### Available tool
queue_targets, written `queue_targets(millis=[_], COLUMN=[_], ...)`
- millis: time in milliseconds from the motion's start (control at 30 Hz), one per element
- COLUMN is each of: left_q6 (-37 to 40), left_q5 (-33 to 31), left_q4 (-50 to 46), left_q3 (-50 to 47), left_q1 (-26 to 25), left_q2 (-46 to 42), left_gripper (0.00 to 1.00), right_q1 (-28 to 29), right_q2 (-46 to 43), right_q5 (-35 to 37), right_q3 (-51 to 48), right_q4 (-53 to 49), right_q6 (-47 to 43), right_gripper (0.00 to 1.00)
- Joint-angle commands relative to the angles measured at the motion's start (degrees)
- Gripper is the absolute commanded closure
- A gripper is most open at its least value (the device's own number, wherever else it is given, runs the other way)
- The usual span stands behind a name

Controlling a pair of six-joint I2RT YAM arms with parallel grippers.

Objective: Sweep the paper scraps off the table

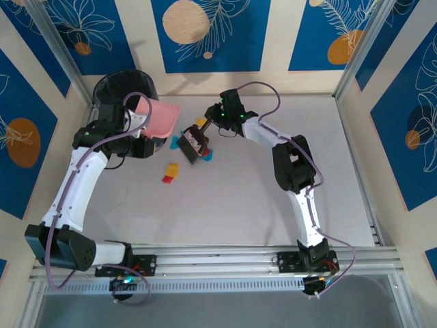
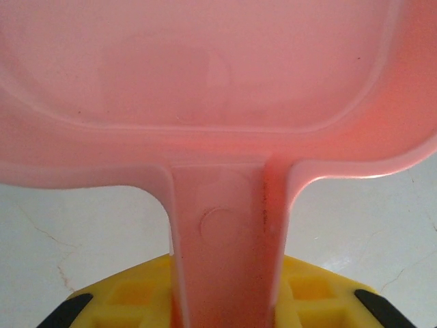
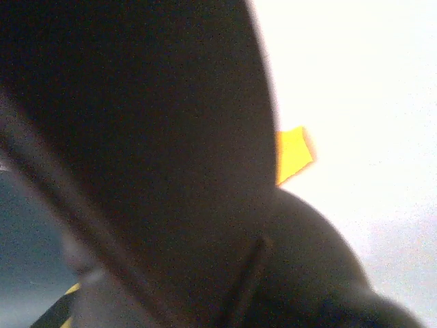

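We record one table [image 1: 239,205], pale, matte and rail-edged, enclosed by blue-and-cream patterned walls [image 1: 205,34]. There are two arms [image 1: 75,178] and one black bin [image 1: 116,85] at the far left corner. One pink dustpan [image 1: 160,117] is raised and tilted beside the bin, its handle clamped in the left gripper [image 1: 141,125]. One brush [image 1: 194,145] [image 1: 208,130] is held by the right gripper, fingers closed narrow on it. Of paper scraps [image 1: 173,168] we count at least five, lying on the table around the brush, left of centre. The right wrist view is dark and blurred; one yellow scrap [image 3: 292,154] shows.
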Motion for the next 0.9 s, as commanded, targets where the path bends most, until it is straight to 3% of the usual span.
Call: queue_targets(millis=[0,500,767,867], left_q6=[1.24,0.71,0.54,0.63], left_q5=[0.81,2.39,2.74,2.48], left_q4=[1.07,1.89,1.87,1.87], left_q3=[-0.51,-1.30,-1.22,-1.30], left_q1=[-0.42,-0.40,-0.68,-0.74], left_q2=[-0.48,0.14,0.30,0.29], left_gripper=[1.00,1.00,1.00,1.00], right_q1=[-0.88,-5.44,-5.21,-4.17], right_q2=[-1.83,-21.93,-31.28,-33.87], right_q5=[1.67,12.01,23.61,24.35], right_q3=[-2.69,-31.55,-36.82,-36.75], right_q4=[0.63,5.25,0.46,1.15], right_q6=[1.05,-2.67,-7.00,-9.89], right_gripper=[1.00,1.00,1.00,1.00])
